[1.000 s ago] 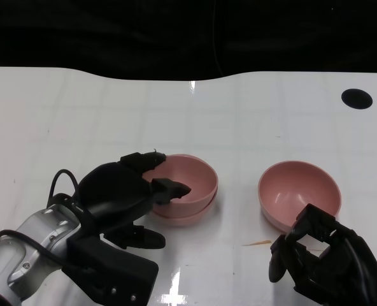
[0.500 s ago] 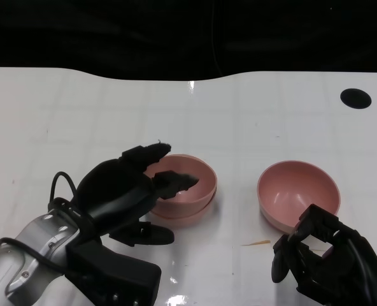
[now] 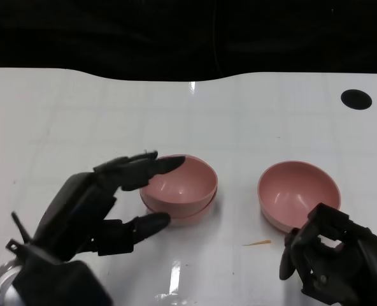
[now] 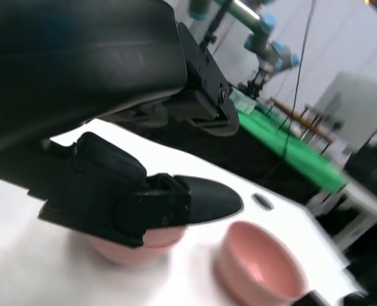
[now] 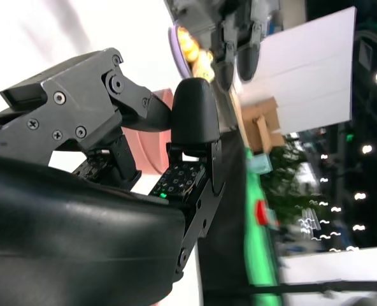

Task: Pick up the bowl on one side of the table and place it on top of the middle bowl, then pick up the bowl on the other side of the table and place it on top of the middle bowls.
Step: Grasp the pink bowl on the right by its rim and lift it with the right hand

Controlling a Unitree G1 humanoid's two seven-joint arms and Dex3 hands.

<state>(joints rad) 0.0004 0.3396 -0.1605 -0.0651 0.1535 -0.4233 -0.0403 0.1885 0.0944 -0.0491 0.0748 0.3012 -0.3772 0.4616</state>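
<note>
Fingers of the left hand (image 3: 106, 197) are spread apart and hold nothing; they draw up and away from the stacked bowls (image 3: 179, 187) at mid-bench, upper fingers at the rim's edge and thumb low beside it — whether any fingertip touches is unclear. One pink bowl already sits nested in another there. The right hand (image 3: 332, 258) is curled in on nothing, just short of the side bowl (image 3: 298, 192), which rests alone on the white bench (image 3: 239, 121), apart from the stack.

That bowl looks like thin, stiff plastic — probably light, with a smooth glossy wall that could slip under hard fingers. The rim seems the best place to take hold: thumb outside, fingers hooked inside the near edge, kept level when lifted.
</note>
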